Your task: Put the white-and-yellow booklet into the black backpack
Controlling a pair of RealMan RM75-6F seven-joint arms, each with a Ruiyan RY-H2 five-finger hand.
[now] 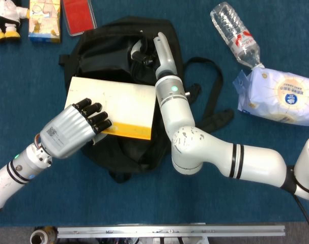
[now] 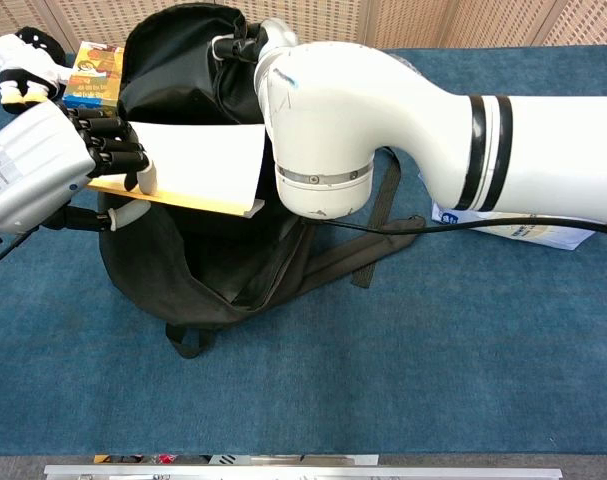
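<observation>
Here, the left hand point(image 1: 75, 133) grips the booklet point(image 1: 116, 105) by its yellow near edge, fingers over the cover and thumb beneath, holding it tilted above the open backpack point(image 2: 198, 270). Farther back, the right hand point(image 1: 142, 53) reaches into the bag's upper rim; its fingers are closed on the black fabric, gripping it.

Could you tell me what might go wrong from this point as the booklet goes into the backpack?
1. The booklet lies wide across the black backpack opening, pinched only at its yellow edge by the left hand; it could catch on the rim or slip out.
2. The right hand grips the backpack's upper fabric; if that slackens, the mouth may close.
3. The right arm crowds the booklet's far edge, so pushing further could jam or bend it.
</observation>
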